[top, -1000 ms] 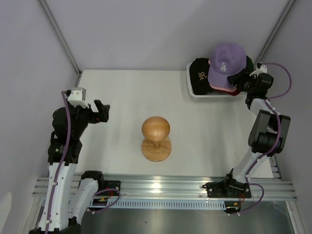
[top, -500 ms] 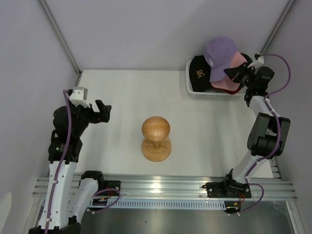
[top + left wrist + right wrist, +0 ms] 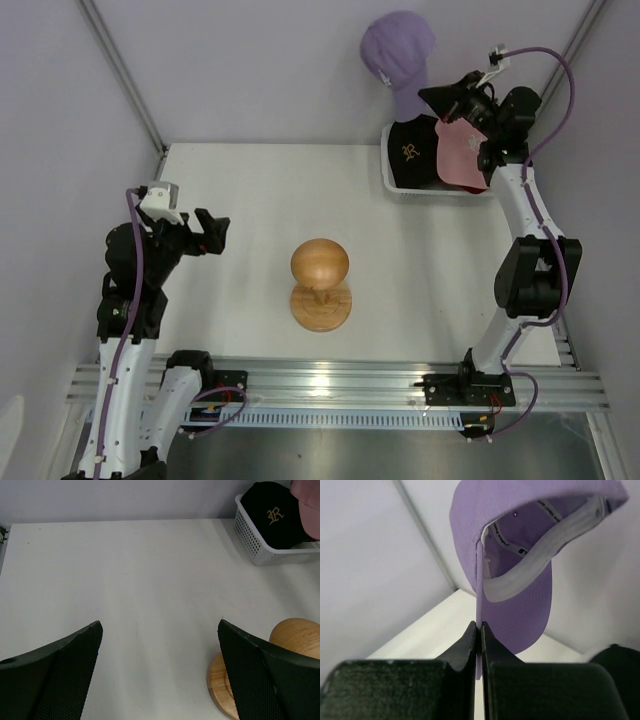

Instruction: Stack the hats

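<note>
Right pincer [image 3: 479, 630] is pressed together on the brim edge of the purple cap [image 3: 397, 50], holding it in the air above the white mesh basket [image 3: 393, 186]. Inside the basket lie a black cap [image 3: 410, 150] and a pink cap [image 3: 458, 152], perhaps with a red one beneath. Left pincer [image 3: 159, 625] is spread wide, well apart from the basket, to the left of the wooden stand [image 3: 320, 285] on the surface [image 3: 240, 190].
</note>
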